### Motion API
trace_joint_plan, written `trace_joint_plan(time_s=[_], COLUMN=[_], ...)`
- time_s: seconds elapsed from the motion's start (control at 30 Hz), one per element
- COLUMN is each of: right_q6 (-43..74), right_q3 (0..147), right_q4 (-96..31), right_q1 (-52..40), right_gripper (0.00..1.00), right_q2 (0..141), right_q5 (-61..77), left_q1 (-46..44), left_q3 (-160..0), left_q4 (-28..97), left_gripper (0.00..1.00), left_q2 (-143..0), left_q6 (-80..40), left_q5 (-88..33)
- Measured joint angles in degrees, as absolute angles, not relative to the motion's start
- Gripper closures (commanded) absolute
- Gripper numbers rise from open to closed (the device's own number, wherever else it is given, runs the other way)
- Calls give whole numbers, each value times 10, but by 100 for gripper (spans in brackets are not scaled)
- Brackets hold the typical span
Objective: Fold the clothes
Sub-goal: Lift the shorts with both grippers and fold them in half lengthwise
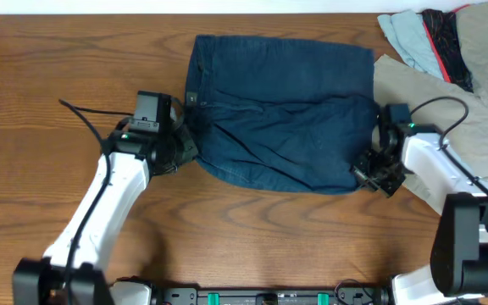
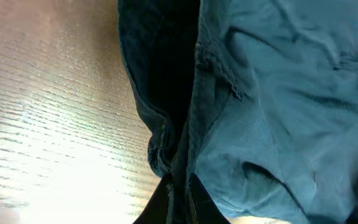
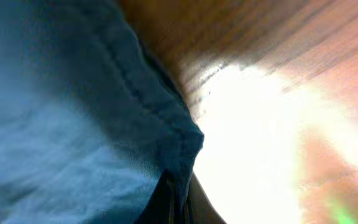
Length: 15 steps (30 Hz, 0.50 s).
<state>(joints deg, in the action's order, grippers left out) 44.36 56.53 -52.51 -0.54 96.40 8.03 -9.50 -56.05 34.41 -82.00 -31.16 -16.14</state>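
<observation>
Wood table (image 1: 24, 102) underlies the work. Fingers of the left gripper (image 1: 185, 146) are closed on the left edge of the shorts (image 1: 286, 110); the right gripper (image 1: 369, 165) pinches the right hem corner. The shorts lie mid-table between them.

Risk: the right pinch looks shallow, so the cloth may slip when lifted, and uneven travel would skew the fold.

Count: one shorts, two grippers, one khaki garment (image 1: 481, 59), one blue cloth (image 1: 409, 38).

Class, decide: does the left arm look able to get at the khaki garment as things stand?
Probably not: the left pincer is shut on the shorts, and the right arm stands between.
</observation>
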Motion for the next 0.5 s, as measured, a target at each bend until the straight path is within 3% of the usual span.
trace_joint_plan(time_s=[0.5], right_q6=[337], right_q3=[804], right_q4=[-702], right_q1=[30], right_gripper=[99], right_q2=[766], right_q5=[110], left_q1=[-50], left_q3=[-561], left_q4=[346], left_gripper=[94], left_q2=[-513], left_q6=[-282], left_q5=[-134])
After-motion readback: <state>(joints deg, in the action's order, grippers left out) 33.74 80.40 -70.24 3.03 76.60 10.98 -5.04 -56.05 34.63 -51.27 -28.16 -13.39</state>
